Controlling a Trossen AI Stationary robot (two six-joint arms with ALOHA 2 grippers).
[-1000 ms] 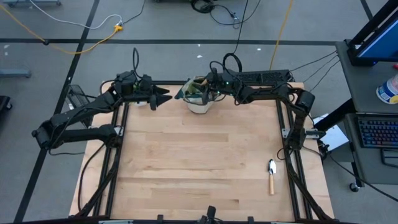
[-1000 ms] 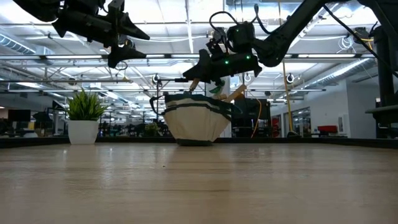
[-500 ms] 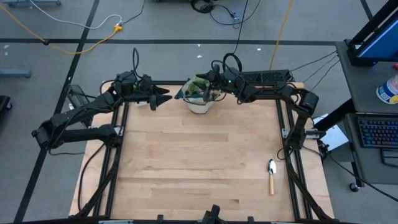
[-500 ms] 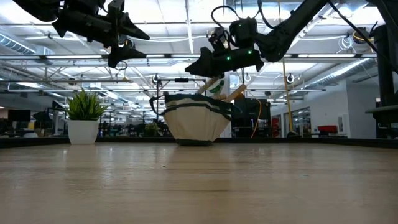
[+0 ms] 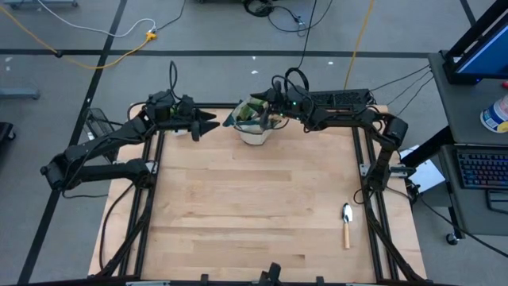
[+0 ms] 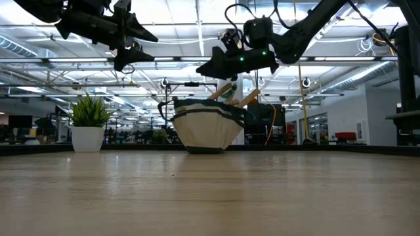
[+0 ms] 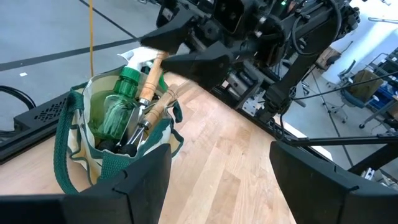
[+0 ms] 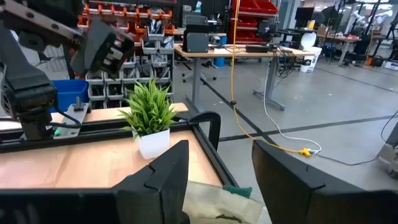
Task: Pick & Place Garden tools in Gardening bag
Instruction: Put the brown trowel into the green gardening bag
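The bag stands at the table's far edge, already holding a spray bottle and wooden-handled tools. The right gripper hangs just above its mouth, fingers parted and holding nothing. The left gripper waits beside the bag, also open and empty. One trowel lies well apart near the table's right front corner. To do the next step well, the right arm should lift straight clear of the protruding handles before swinging away, then approach the trowel from above, aligned across its wooden handle. A plant stands near the bag; keep clear.
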